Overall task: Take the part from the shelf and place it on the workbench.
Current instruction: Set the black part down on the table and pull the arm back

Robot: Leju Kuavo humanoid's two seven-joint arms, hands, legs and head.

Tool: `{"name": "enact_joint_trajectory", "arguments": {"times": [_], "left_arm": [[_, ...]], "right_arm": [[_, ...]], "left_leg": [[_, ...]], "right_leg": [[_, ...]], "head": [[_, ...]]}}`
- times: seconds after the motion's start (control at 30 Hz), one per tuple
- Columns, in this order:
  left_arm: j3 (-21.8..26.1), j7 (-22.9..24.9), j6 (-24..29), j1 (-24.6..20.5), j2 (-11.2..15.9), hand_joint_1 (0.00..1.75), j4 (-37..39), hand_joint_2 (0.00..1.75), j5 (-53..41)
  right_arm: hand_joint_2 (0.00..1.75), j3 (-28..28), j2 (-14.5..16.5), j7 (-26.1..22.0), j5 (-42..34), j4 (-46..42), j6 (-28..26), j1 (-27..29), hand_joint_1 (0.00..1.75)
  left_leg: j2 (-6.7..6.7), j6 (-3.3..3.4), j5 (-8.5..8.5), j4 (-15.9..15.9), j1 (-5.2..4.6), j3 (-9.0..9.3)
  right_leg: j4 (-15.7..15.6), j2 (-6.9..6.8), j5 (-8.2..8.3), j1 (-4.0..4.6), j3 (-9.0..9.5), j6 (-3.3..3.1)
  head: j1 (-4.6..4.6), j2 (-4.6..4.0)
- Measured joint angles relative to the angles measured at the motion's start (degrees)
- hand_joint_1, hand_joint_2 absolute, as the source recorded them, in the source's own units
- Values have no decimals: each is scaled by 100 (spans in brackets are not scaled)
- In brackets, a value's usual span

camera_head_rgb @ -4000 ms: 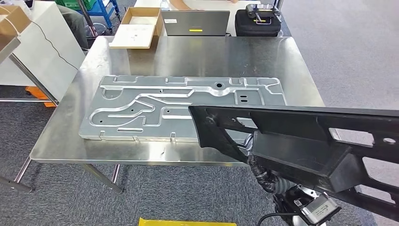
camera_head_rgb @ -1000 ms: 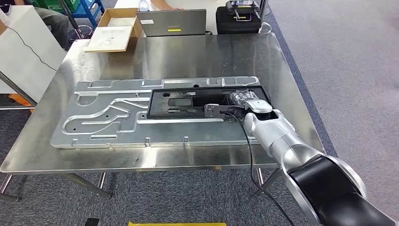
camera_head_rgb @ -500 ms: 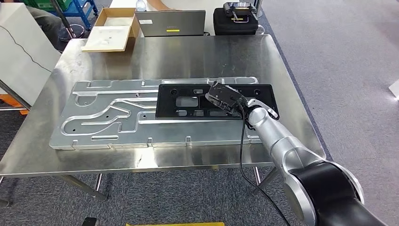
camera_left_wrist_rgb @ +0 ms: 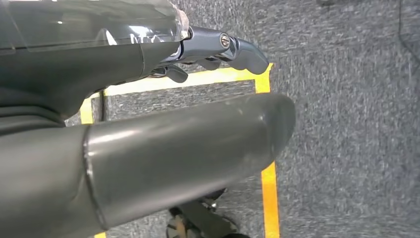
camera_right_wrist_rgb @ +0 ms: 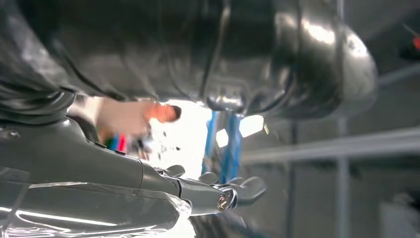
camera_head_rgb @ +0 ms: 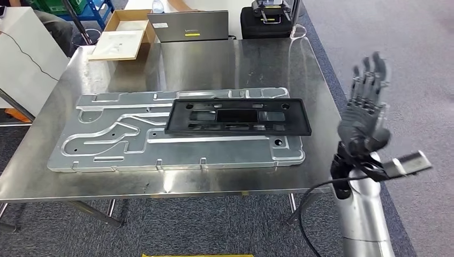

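Black part (camera_head_rgb: pixel 237 118) lies flat on grey plate (camera_head_rgb: pixel 107 140), steel bench (camera_head_rgb: pixel 225 59) | right robot hand (camera_head_rgb: pixel 364 110) raised beside bench, fingers apart, empty | left robot hand (camera_left_wrist_rgb: pixel 218 49) over floor, grip unclear

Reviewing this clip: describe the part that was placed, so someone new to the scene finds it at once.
Start at the steel workbench in the middle of the head view. On it lies a large silver grooved plate; the black part rests flat on that plate's right half. It is the one long, dark rectangular frame with cut-out windows, unlike the shiny metal beneath it.
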Motion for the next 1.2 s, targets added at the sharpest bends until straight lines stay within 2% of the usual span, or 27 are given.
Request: {"name": "enact_joint_trajectory", "arguments": {"times": [0.07, 0.1, 0.13, 0.23, 0.27, 0.3, 0.4, 0.43, 0.47, 0.5, 0.53, 0.57, 0.6, 0.63, 0.67, 0.73, 0.77, 0.8, 0.87, 0.9, 0.93, 0.97, 1.0, 1.03, 1.1, 1.13, 1.2], "left_arm": [[11, -81, 2, 21, 14, 0, 0, 0, 45], [22, -124, 10, 31, 21, 0, 0, 0, 77], [41, -155, 22, 53, 30, 0, 0, 0, 114], [123, -217, 44, 165, 44, 0, 0, 0, 208], [146, -229, 44, 188, 46, 0, 0, 0, 220], [163, -236, 44, 197, 45, 0, 0, 0, 223], [196, -245, 43, 183, 42, 0, 0, 0, 226], [205, -245, 43, 184, 41, 0, 0, 0, 227], [214, -245, 42, 184, 39, 0, 0, 0, 237], [226, -244, 42, 183, 35, 0, 0, 0, 257], [245, -241, 43, 181, 27, 0, 0, 0, 287], [271, -236, 45, 182, 15, 0, 0, 0, 327], [307, -231, 49, 191, 1, 0, 0, 0, 369], [351, -225, 55, 204, -12, 0, 0, 0, 410], [399, -215, 60, 219, -22, 0, 0, 0, 450], [504, -196, 67, 247, -39, 0, 0, 0, 507], [550, -185, 68, 256, -49, 0, 0, 0, 520], [592, -176, 71, 269, -58, 0, 0, 0, 529], [676, -156, 80, 288, -72, 0, 0, 0, 560], [720, -148, 85, 295, -79, 0, 0, 0, 579], [761, -142, 92, 298, -86, 0, 0, 0, 597], [798, -132, 99, 299, -95, 0, 0, 0, 612], [833, -122, 109, 301, -103, 0, 0, 0, 624], [868, -109, 122, 304, -112, 0, 0, 0, 637], [944, -80, 150, 297, -131, 0, -1, 0, 667], [985, -68, 163, 292, -145, 0, -2, 0, 683], [1071, -52, 187, 294, -176, 0, -2, 0, 705]], "right_arm": [[175, -335, -6, -15, 130, -621, -299, 405, 0], [175, -535, 3, -16, 271, -977, -569, 657, 0], [175, -743, 20, -17, 460, -1333, -896, 946, 0], [175, -1276, 71, -16, 1031, -2278, -1811, 1777, 0], [175, -1395, 78, -16, 1124, -2513, -1950, 1976, 0], [175, -1498, 82, -15, 1166, -2703, -2006, 2124, 0], [175, -1756, 98, -14, 1200, -3081, -2035, 2451, 0], [175, -1821, 105, -13, 1218, -3162, -2062, 2528, 0], [175, -1867, 111, -13, 1257, -3227, -2159, 2610, 0], [175, -1898, 116, -13, 1322, -3282, -2355, 2716, 0], [175, -1910, 121, -13, 1404, -3318, -2642, 2863, 0], [175, -1911, 130, -13, 1477, -3337, -2950, 3049, 0], [175, -1919, 161, -13, 1511, -3336, -3143, 3265, 0], [175, -1955, 233, -12, 1503, -3311, -3150, 3477, 0], [175, -2035, 347, -11, 1454, -3255, -2960, 3655, 0], [175, -2351, 675, -9, 1320, -3053, -2244, 3880, 0], [131, -2586, 850, -8, 1278, -2914, -1876, 3922, 0], [87, -2857, 1023, -8, 1295, -2748, -1560, 3934, 0], [0, -3505, 1316, -7, 1580, -2213, -1066, 3844, 0], [0, -3849, 1426, -7, 1827, -1858, -914, 3761, 0], [0, -4189, 1512, -7, 2098, -1479, -821, 3665, 0], [0, -4519, 1577, -8, 2361, -1101, -796, 3568, 0], [0, -4820, 1621, -6, 2612, -716, -833, 3469, 0], [0, -5102, 1646, 8, 2873, -291, -905, 3352, 0], [0, -5672, 1625, 167, 3483, 733, -1124, 3053, 0], [0, -5955, 1584, 315, 3825, 1309, -1251, 2900, 0], [0, -6440, 1462, 670, 4472, 2442, -1492, 2665, 0]], "left_leg": [[-14, 110, 345, -811, -46, 419], [-25, 155, 431, -1103, -72, 573], [-34, 185, 451, -1252, -96, 652], [-37, 223, 497, -1365, -113, 693], [-22, 253, 540, -1426, -101, 705], [-3, 284, 587, -1486, -87, 707], [27, 335, 675, -1521, -93, 609], [34, 334, 701, -1514, -98, 561], [40, 324, 727, -1509, -101, 514], [41, 310, 754, -1506, -100, 469], [35, 291, 780, -1503, -99, 431], [23, 267, 806, -1498, -101, 404], [10, 236, 835, -1498, -102, 396], [-1, 202, 864, -1490, -103, 401], [-5, 167, 894, -1486, -101, 411], [-6, 100, 930, -1469, -96, 414], [-5, 72, 864, -1418, -91, 384], [-4, 48, 701, -1277, -87, 324], [-3, 13, 156, -666, -74, 128], [-4, 0, -88, -286, -71, 33], [-4, -9, -223, 15, -71, -13], [-4, -10, -222, 143, -71, 29], [-4, 0, -117, 56, -72, 178], [-5, 21, 37, -246, -73, 438], [-16, 82, 177, -1083, -87, 1023], [-22, 109, 176, -1375, -101, 1205], [-25, 150, 161, -1558, -133, 1283]], "right_leg": [[-1, 22, -17, 17, 43, 22], [-2, 18, -23, 18, 57, 45], [-4, 5, -26, 14, 67, 73], [-29, -12, -31, -4, 89, 180], [30, -8, -114, -3, 71, 205], [187, 1, -267, 1, 14, 223], [1149, 7, -920, -11, -326, 263], [1377, 6, -1014, -16, -380, 276], [1414, 2, -988, -19, -335, 286], [1228, -1, -855, -21, -172, 289], [849, -5, -680, -23, 104, 283], [379, -11, -577, -19, 418, 263], [15, -15, -504, -4, 665, 232], [-241, -19, -488, 14, 830, 195], [-343, -18, -500, 36, 887, 163], [-354, -19, -431, 36, 854, 95], [-355, -24, -391, 24, 818, 54], [-364, -37, -344, 8, 774, 9], [-364, -57, -247, 3, 657, -49], [-357, -64, -202, 9, 593, -55], [-342, -70, -160, 15, 526, -52], [-321, -77, -125, 19, 460, -43], [-293, -83, -96, 22, 396, -31], [-263, -88, -72, 23, 338, -18], [-208, -86, -28, 31, 254, 24], [-195, -87, -3, 35, 233, 55], [-198, -89, 60, 35, 218, 131]], "head": [[1, 0], [1, 0], [1, 0], [1, 0], [1, 0], [2, 0], [2, 0], [2, 0], [2, 0], [2, 0], [2, 0], [2, 0], [1, 0], [2, 0], [2, 0], [3, 0], [2, 0], [2, 0], [1, 0], [1, 0], [1, 0], [1, 0], [2, 0], [2, 0], [2, 0], [2, 0], [2, 1]]}}
